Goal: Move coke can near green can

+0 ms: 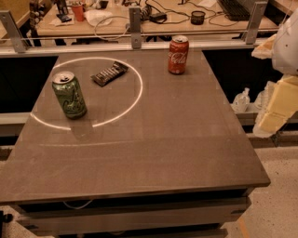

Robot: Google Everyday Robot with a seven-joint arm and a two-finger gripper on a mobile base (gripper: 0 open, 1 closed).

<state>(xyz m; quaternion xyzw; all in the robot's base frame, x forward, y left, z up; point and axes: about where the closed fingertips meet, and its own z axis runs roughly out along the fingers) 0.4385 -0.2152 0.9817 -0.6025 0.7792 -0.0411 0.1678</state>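
Grey-brown and smooth, the desk (153,139) carries three things. A red aluminium coke can (178,55) with white script and a silver top stands upright near the far edge, a little right of the middle. A green can (69,95) of aluminium, with pale swirls, stands upright at the left side, well apart from it. Between them, nearer to the green can, a dark flat snack bar (109,73) in its wrapper lies well behind the straight line from one can to the other. The bar and the green can are both inside a thin bright ring of light (141,88). The cream-coloured hand (275,109) of the robot is at the right border, beside the desk and well apart from both cans. It is cut off there, and it is fully open. Behind a metal rail (135,42) stands a wooden bench (177,25) with cables and a red cup (78,10); the other small things on it are hard to make out.
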